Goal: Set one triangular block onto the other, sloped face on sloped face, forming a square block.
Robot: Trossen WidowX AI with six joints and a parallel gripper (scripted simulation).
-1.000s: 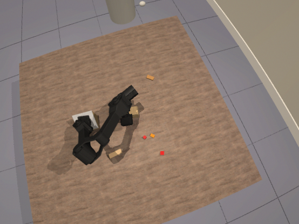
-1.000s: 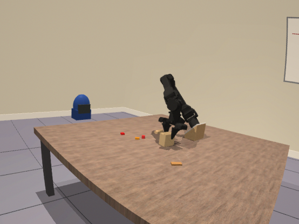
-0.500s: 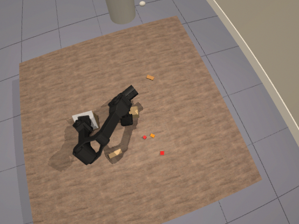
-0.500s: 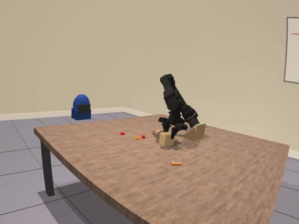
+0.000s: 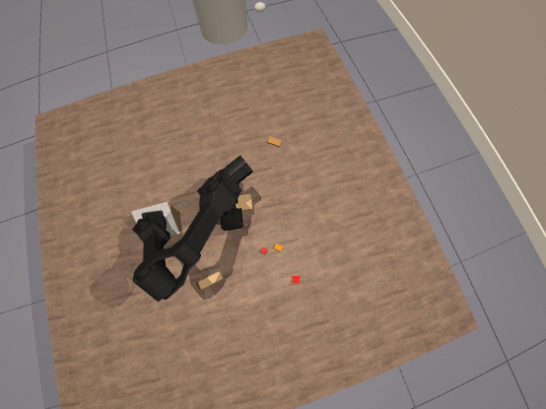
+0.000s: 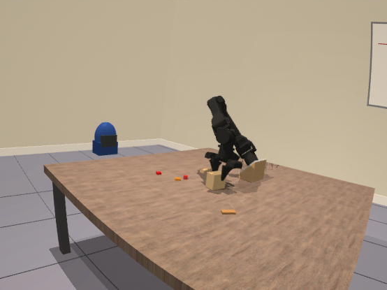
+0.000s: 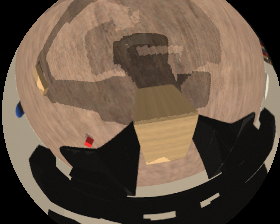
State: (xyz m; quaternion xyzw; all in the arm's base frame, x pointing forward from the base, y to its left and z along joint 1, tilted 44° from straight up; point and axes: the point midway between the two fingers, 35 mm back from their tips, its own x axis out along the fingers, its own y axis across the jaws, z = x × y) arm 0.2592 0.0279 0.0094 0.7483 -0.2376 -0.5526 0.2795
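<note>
My gripper [image 5: 240,203] [image 6: 218,175] [image 7: 161,118] is shut on the upper tan triangular block [image 5: 243,201] [image 7: 165,136], a finger at each side. Its top faces up and looks close to level; a small corner of it is brightly lit. The lower triangular block [image 6: 214,186] [image 7: 162,102] appears directly beneath it on the table. Together they have a nearly square outline in the exterior view. The seam and the sloped faces are hidden or too small to make out, and I cannot tell whether the ends are exactly even.
On the wooden table [image 5: 345,218] [image 6: 168,217], a small tan block [image 5: 210,281] [image 7: 41,82] lies beyond the gripper. Red cubes [image 5: 264,250] [image 5: 296,279] and an orange piece [image 5: 278,247] lie to one side. An orange bar [image 5: 274,141] [image 6: 228,212] lies apart. A white-topped wedge [image 6: 253,172] is by the arm base.
</note>
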